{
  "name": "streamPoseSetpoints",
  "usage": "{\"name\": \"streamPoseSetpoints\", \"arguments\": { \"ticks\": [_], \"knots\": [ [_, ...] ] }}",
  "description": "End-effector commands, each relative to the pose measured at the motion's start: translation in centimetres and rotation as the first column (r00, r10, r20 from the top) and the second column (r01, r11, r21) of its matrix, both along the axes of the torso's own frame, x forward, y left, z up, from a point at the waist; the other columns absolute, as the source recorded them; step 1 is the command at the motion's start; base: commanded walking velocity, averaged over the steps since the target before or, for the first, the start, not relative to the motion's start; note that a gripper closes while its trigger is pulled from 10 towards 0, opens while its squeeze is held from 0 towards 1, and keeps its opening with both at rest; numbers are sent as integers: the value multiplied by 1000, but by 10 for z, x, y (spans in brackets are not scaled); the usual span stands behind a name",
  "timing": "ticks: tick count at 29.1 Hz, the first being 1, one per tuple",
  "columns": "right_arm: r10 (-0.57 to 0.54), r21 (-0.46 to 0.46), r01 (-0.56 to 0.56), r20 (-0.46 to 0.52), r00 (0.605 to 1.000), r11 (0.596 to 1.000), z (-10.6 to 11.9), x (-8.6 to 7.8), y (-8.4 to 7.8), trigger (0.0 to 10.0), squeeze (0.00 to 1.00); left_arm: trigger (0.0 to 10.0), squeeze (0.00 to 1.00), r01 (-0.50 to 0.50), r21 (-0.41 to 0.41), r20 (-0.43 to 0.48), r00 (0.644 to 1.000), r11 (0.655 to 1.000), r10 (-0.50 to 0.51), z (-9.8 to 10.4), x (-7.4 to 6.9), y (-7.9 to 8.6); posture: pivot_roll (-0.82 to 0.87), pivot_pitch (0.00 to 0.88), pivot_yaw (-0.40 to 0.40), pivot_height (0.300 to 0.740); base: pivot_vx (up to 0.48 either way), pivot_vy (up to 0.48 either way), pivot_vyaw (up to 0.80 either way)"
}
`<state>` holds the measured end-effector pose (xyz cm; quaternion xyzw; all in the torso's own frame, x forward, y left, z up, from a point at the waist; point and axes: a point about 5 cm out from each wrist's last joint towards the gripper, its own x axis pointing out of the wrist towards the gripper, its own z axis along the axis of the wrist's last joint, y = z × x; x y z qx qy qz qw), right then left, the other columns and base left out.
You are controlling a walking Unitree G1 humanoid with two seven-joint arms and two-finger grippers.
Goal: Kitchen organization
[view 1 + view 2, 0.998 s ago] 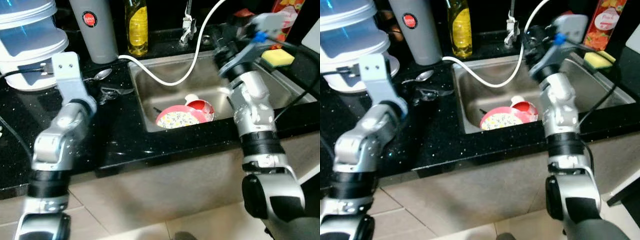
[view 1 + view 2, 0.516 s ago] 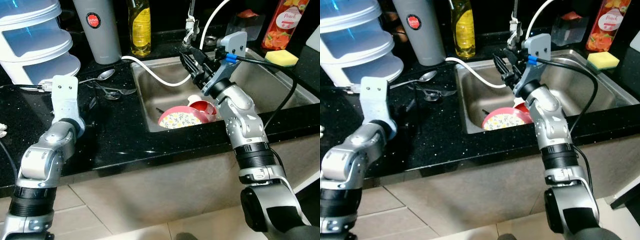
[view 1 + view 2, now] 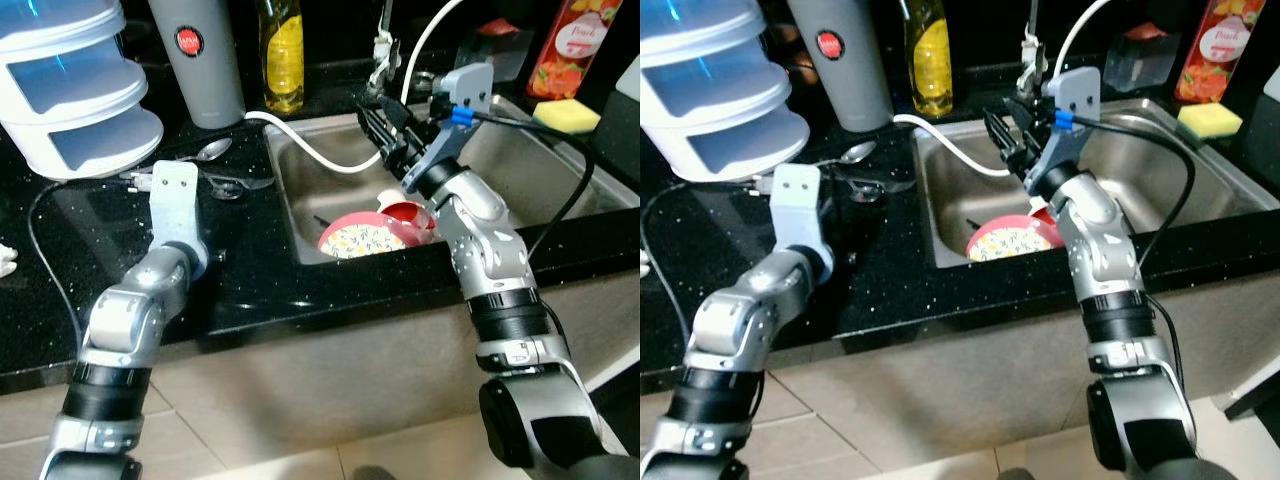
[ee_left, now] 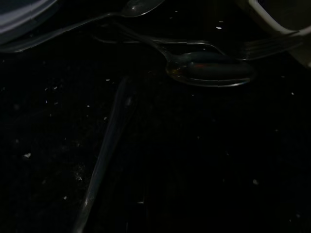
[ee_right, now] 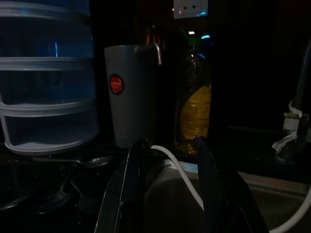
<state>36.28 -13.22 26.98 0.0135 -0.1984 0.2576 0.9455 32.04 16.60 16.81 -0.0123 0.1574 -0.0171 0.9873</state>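
Note:
Several spoons (image 3: 208, 150) lie on the black counter (image 3: 250, 270) left of the sink; the left wrist view shows one spoon bowl (image 4: 209, 73) close up. My left gripper (image 3: 218, 195) reaches low over the counter just short of them, its dark fingers lost against the black stone. My right gripper (image 3: 372, 120) hangs open over the middle of the sink's back edge, pointing toward the grey tumbler (image 5: 130, 94), with nothing between its fingers (image 5: 131, 194). A floral red plate (image 3: 358, 238) and a red cup (image 3: 405, 215) lie in the steel sink (image 3: 520, 170).
A white hose (image 3: 320, 160) loops from the tap across the sink. A yellow bottle (image 3: 277, 55) stands at the back, and a stacked white and blue container (image 3: 70, 100) at the far left. A yellow sponge (image 3: 565, 113) and a juice carton (image 3: 560, 50) sit right of the sink.
My left arm has swung right, toward the spoons. My right gripper swept left over the sink a second ago and has held there since.

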Motion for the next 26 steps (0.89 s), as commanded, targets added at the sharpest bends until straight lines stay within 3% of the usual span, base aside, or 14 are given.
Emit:
{"name": "streamPoseSetpoints", "arguments": {
  "ticks": [1, 4, 5, 6, 7, 9, 14, 20, 21, 22, 26],
  "knots": [
    [-14, 22, 14, -5, 1000, 1000, 0, -1, -1, 10000, 0, 10000, 0, -46, -3, -130, 991, 999, 45, -28, -5, 4, -90, 0, 53, 740, 0, 0, 0],
    [-25, 27, 25, -9, 1000, 999, 0, -1, -3, 10000, 0, 10000, 0, -64, 16, -155, 986, 998, 66, -37, -8, 5, -87, 0, 51, 740, 0, 0, 0],
    [-26, 28, 26, -10, 1000, 999, 0, -1, -3, 10000, 0, 8392, 0, -73, 26, -163, 984, 997, 77, -40, -9, 5, -87, 0, 51, 740, 0, 0, 0],
    [-25, 29, 25, -12, 1000, 999, 0, -1, -3, 10000, 0, 3216, 0, -78, 33, -168, 982, 996, 83, -43, -10, 5, -87, 0, 50, 740, 0, 0, 0],
    [-23, 29, 23, -13, 1000, 999, 0, -1, -2, 10000, 0, 0, 0, -88, 36, -171, 981, 995, 93, -44, -10, 5, -86, 0, 46, 740, 0, 0, 0],
    [-22, 29, 22, -14, 1000, 999, 0, -1, -2, 10000, 0, 0, 0, -95, 42, -170, 980, 995, 101, -45, -10, 5, -86, 0, 45, 740, 0, 0, 0],
    [-26, 34, 26, -11, 1000, 999, 4, 0, -3, 10000, 0, 0, 0, -128, 174, -116, 982, 976, 149, -41, -6, 11, -88, 0, 42, 740, 0, 0, 0],
    [-27, 38, 28, -12, 1000, 999, 4, 0, -3, 10000, 0, 0, 0, -159, 171, -67, 983, 972, 172, -34, -5, 12, -91, 0, 41, 740, 0, 0, 0],
    [-25, 38, 26, -13, 1000, 999, 4, 0, -3, 10000, 0, 4471, 0, -204, 161, -36, 977, 966, 212, -26, -2, 14, -91, 0, 40, 740, 0, 0, 0],
    [-25, 38, 25, -13, 1000, 999, 4, 0, -3, 10000, 0, 10000, 0, -229, 148, -21, 972, 962, 235, -22, -1, 15, -90, 0, 39, 740, 0, 0, 0],
    [-23, 39, 23, -14, 1000, 999, 5, 0, -2, 10000, 0, 10000, 0, -318, 74, -5, 948, 945, 320, -13, 2, 17, -88, 0, 37, 740, 0, 0, 0]
  ]
}}
